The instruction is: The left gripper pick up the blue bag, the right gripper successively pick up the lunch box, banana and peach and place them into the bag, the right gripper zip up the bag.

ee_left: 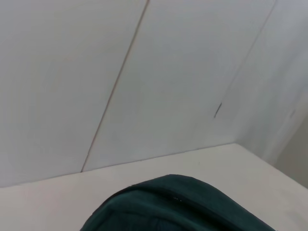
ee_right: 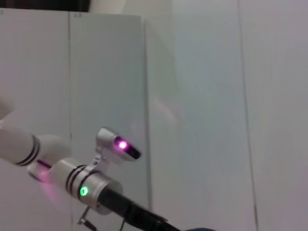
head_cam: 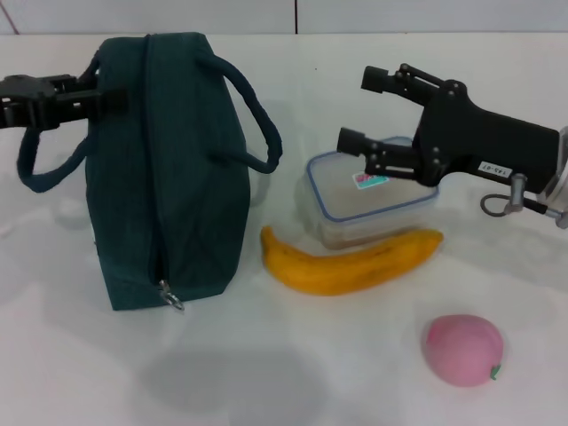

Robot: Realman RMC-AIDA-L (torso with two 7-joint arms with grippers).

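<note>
The blue bag (head_cam: 169,169) stands at the left with its zipper shut and the ring pull (head_cam: 171,298) at the near end; its top also shows in the left wrist view (ee_left: 183,207). My left gripper (head_cam: 105,98) is closing on the bag's left side, at the base of a handle. My right gripper (head_cam: 364,111) is open and empty, just above the far left corner of the lunch box (head_cam: 377,209). The banana (head_cam: 351,262) lies in front of the box. The peach (head_cam: 461,351) sits at the near right.
The white table (head_cam: 284,373) runs to a white wall at the back. A grey shadow (head_cam: 235,382) lies on the table in front of the bag. The right wrist view shows only the wall and my left arm's silver wrist (ee_right: 91,187) with its green light.
</note>
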